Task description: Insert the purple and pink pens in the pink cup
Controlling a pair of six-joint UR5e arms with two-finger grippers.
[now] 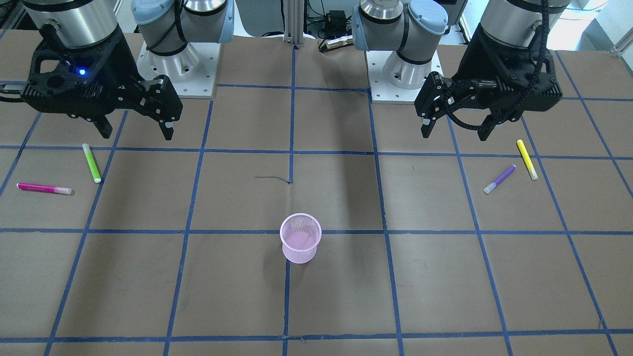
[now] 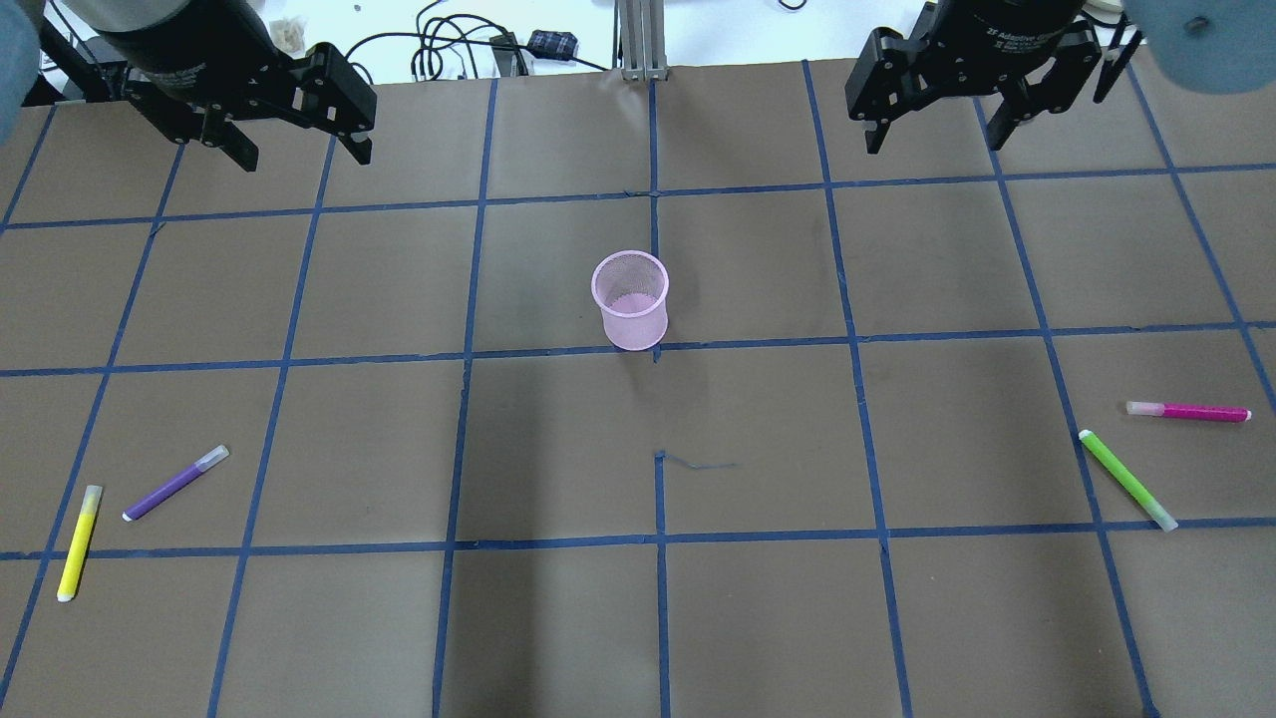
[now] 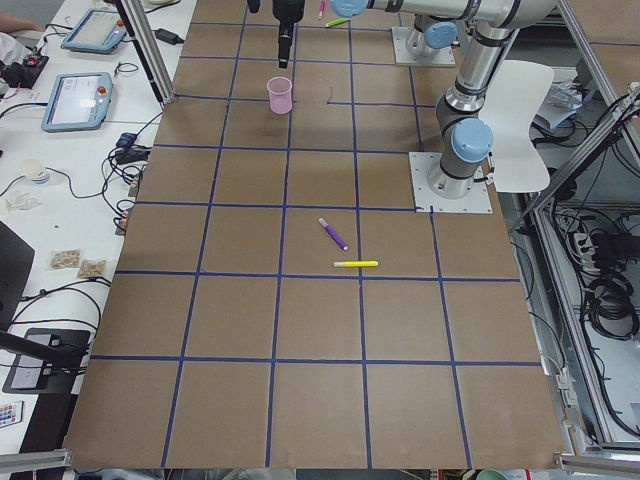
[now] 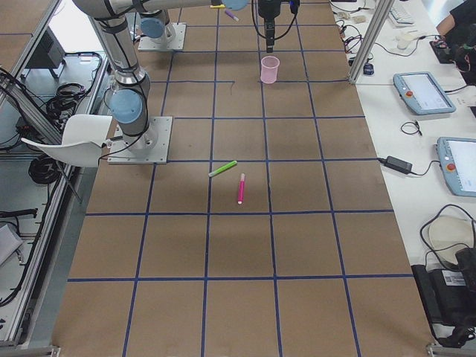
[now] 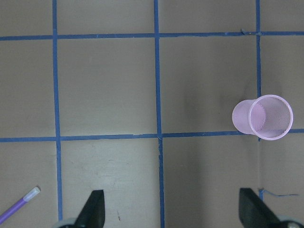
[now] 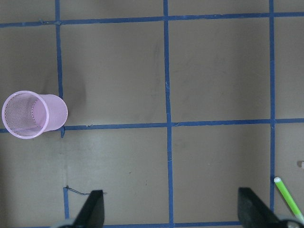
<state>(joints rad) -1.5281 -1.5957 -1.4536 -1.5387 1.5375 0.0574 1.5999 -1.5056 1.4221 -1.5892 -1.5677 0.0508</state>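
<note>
Overhead exterior shows nothing inserted yet: the cup (image 2: 634, 324) stands empty at centre, the purple pen (image 2: 174, 484) lies near left, the pink pen (image 2: 1188, 411) near right. Left gripper (image 2: 302, 158) and right gripper (image 2: 934, 143) hang wide, empty.

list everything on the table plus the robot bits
pink cup: one, pink mesh, upright near the table's middle
purple pen: one, purple, lying on the robot's left side
yellow pen: one, yellow, beside the purple pen, not touching
pink pen: one, magenta, lying on the robot's right side
green pen: one, green, near the pink pen, not touching
table: one, brown with blue tape grid
left gripper: one, black, open and empty, above the table
right gripper: one, black, open and empty, above the table
</note>
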